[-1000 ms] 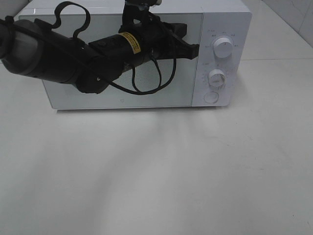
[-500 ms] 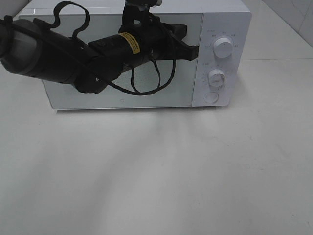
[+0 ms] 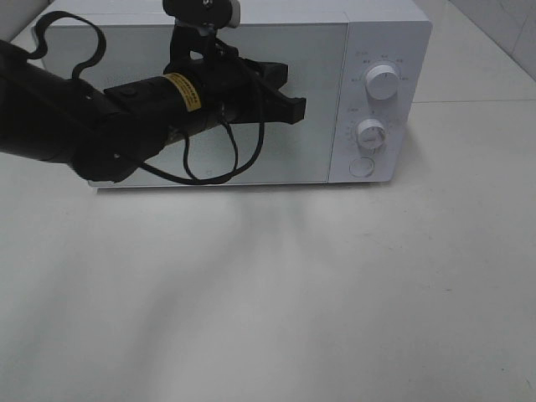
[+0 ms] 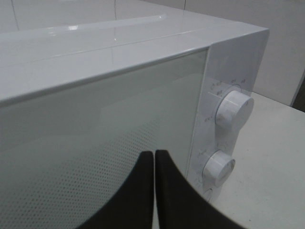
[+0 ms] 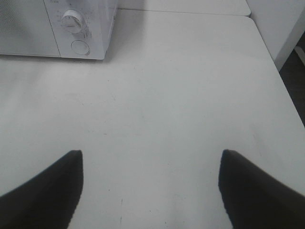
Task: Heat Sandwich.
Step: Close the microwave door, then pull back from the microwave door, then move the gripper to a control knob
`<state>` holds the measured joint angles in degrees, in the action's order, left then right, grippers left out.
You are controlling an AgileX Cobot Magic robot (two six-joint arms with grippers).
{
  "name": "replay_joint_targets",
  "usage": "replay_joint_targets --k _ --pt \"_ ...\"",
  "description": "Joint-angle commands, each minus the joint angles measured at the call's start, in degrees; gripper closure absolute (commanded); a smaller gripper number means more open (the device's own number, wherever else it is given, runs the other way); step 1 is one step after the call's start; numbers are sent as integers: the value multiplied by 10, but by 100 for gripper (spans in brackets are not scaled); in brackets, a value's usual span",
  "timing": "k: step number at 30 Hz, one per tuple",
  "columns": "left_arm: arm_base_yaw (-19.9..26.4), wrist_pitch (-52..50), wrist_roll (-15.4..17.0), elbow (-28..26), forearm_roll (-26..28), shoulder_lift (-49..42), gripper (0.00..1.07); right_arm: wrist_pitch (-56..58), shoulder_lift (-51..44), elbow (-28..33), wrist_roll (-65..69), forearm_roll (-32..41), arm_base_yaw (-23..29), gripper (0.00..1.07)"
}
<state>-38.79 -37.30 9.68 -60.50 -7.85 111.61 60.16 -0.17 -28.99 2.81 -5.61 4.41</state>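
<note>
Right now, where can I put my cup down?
The table in front of the microwave is bare, to its near edge, and the strip right of it too. Crowded only at the door, where the shut left gripper hangs.

dial labels (image 3: 383, 59) unreadably small

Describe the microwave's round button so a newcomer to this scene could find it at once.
The white microwave stands at the back of the table; its control panel runs down the right of its front. The button is the lowest round control there, below the upper knob and lower knob. Unlike them it is a flat ring, not a raised dial.
</note>
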Motion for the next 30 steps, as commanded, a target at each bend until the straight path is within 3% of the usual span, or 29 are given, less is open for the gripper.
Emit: replay_joint_targets --k 1,5,11,14,15,16,18,20,26,30 --pt "-3 -10 1 46 -5 -44 106 -6 -15 1 2 -1 -5 31" --pt "-3 -1 1 78 -6 -70 106 -6 -15 1 2 -1 -5 31" --pt "-3 99 5 129 -8 -146 103 -6 -15 1 2 -1 -5 31" --pt "-3 156 21 142 -8 -171 82 -6 -15 1 2 -1 -5 31" --pt "-3 156 21 142 -8 -171 82 -6 -15 1 2 -1 -5 31" --pt "-3 184 44 149 -8 -190 53 -6 -15 1 2 -1 -5 31" --pt "-3 223 67 152 -8 -207 20 -6 -15 1 2 -1 -5 31" --pt "-3 292 84 152 -7 -224 2 -6 -15 1 2 -1 -5 31" --pt "-3 423 85 152 -7 -255 3 -6 -15 1 2 -1 -5 31" --pt "-3 571 85 151 -7 -300 3 -6 -15 1 2 -1 -5 31"
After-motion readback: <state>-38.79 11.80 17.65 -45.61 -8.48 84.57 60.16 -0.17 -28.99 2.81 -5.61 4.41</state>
